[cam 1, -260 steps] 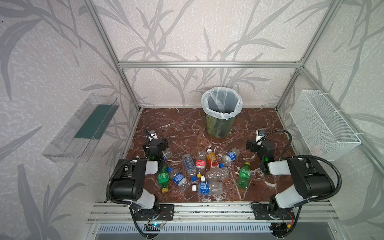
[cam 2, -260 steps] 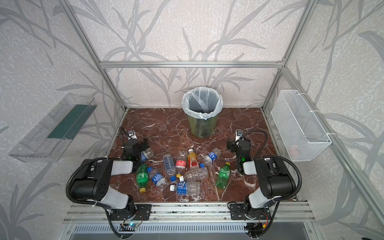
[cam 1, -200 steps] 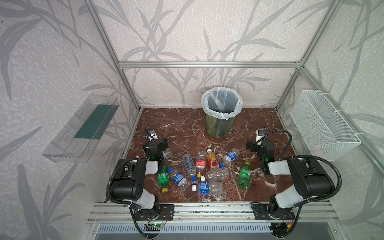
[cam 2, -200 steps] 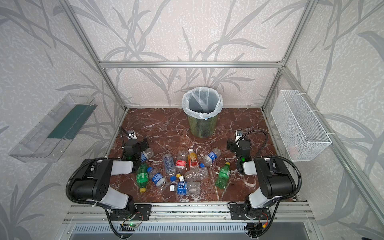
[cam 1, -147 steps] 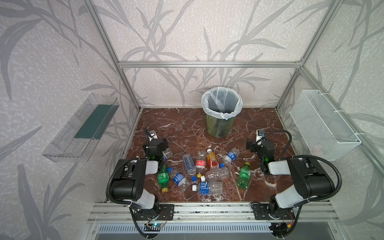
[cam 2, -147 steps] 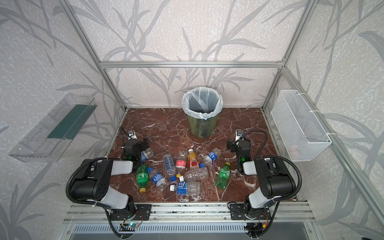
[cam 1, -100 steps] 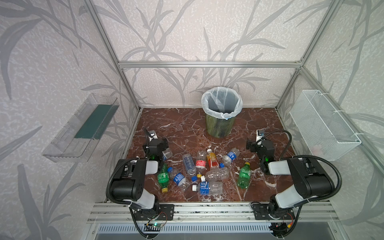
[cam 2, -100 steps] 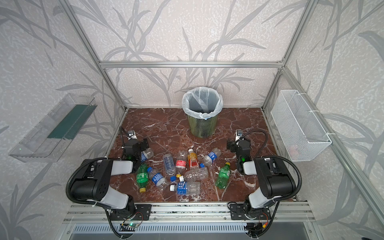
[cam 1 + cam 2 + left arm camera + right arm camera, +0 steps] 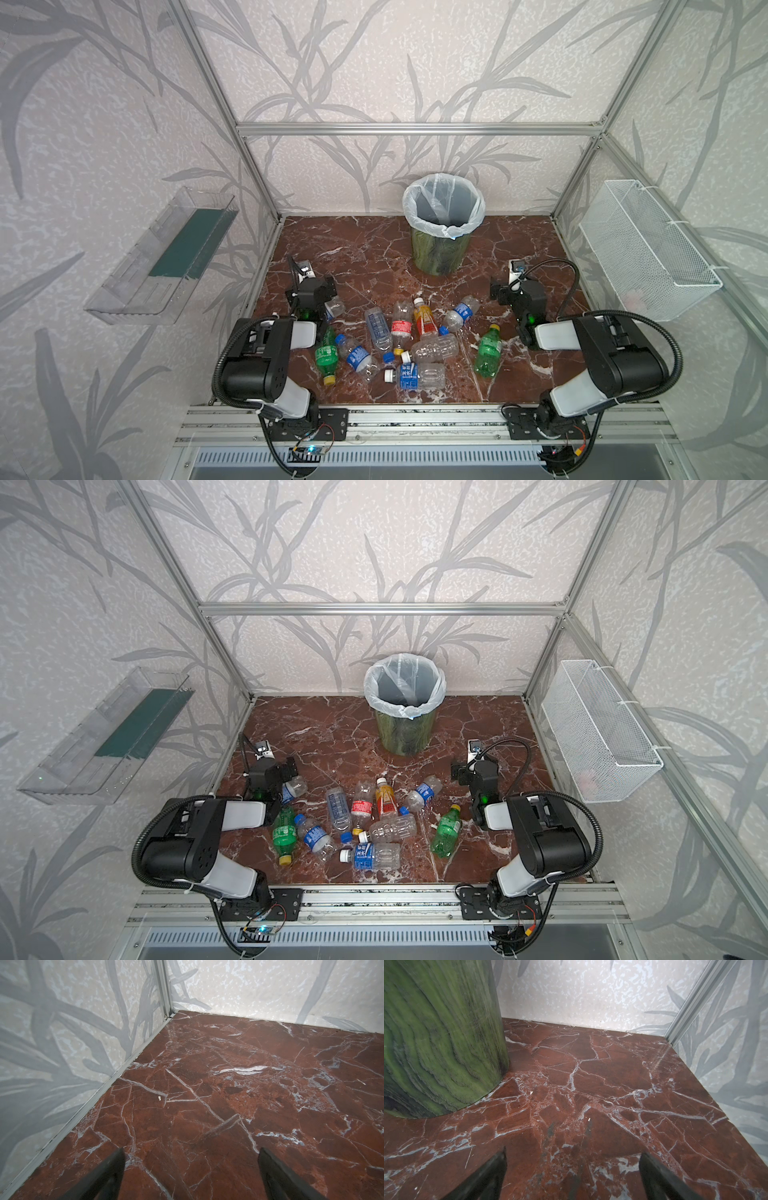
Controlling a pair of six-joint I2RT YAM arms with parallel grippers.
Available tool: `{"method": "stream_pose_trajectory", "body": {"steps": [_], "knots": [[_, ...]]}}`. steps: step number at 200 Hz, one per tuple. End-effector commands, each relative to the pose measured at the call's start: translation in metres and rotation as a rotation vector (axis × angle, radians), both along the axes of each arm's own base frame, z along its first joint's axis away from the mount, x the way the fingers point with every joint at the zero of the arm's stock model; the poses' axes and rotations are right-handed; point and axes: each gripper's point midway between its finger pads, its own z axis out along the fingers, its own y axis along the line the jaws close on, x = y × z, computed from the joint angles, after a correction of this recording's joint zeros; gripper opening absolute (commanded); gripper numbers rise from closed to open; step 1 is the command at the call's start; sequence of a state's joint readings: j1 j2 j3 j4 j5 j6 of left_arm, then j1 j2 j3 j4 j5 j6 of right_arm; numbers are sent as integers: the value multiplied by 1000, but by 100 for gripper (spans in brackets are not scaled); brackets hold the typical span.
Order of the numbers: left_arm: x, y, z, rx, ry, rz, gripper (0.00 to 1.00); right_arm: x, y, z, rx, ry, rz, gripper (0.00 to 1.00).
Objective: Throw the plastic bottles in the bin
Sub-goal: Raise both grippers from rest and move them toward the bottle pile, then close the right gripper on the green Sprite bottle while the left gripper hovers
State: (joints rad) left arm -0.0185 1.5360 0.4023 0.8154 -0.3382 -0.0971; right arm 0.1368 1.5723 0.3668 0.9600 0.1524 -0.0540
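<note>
Pale textured walls [image 9: 415, 62] printed with grey leaf sprays meet at silver aluminium frame rails [image 9: 415, 129]; the red-brown white-veined marble floor [image 9: 353, 249] gleams (evenly lit), a clear plastic wall tray [image 9: 137, 291] facing a white wire-mesh basket [image 9: 648, 249]

Red-brown, white-veined marble floor slab [image 9: 228, 1084]: spread beneath and ahead of the left pincer [image 9: 191, 1149] and the right pincer [image 9: 573, 1151]. Clear plastic wall tray [image 9: 124, 307] with a dark green strip [image 9: 191, 245]: outboard of the left pincer, mounted higher. White wire-mesh basket [image 9: 648, 249]: outboard of the right pincer, mounted higher. Grey leaf-patterned wallpaper [image 9: 415, 62] and aluminium frame bar [image 9: 415, 129]: beyond both pincers.
</note>
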Motion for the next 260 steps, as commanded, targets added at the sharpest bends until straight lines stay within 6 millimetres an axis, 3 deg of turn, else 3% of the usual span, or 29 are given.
{"method": "stream_pose_trajectory", "body": {"steps": [1,72,87,98,127,139,151,157,166,193,221,260], "knots": [[1,-1,6,6,-15,-9,99,1,-1,4,-8,-22,-7,99],[2,-1,5,-10,-14,-17,99,2,-3,5,21,-18,6,99],[1,1,8,-5,-27,-5,94,-2,-5,16,20,-34,-8,99],[-4,6,13,-15,-21,27,92,-5,-10,38,15,-44,-37,99],[-22,29,55,-28,27,202,87,-23,-32,94,185,43,-238,96],[-36,37,80,-74,35,294,85,-28,-24,116,272,84,-230,92],[-45,36,101,-130,39,322,79,-35,-13,123,283,154,-179,89],[-50,33,108,-160,47,316,76,-37,-4,127,394,182,-175,91],[-56,26,118,-211,46,299,73,-43,8,127,461,239,-149,94],[-71,-4,131,-349,34,191,67,-77,28,110,540,399,-191,91],[-87,-46,118,-514,77,35,65,-124,53,86,498,540,-203,90],[-121,-75,92,-542,195,-62,66,-188,67,39,507,755,-249,88]]}}
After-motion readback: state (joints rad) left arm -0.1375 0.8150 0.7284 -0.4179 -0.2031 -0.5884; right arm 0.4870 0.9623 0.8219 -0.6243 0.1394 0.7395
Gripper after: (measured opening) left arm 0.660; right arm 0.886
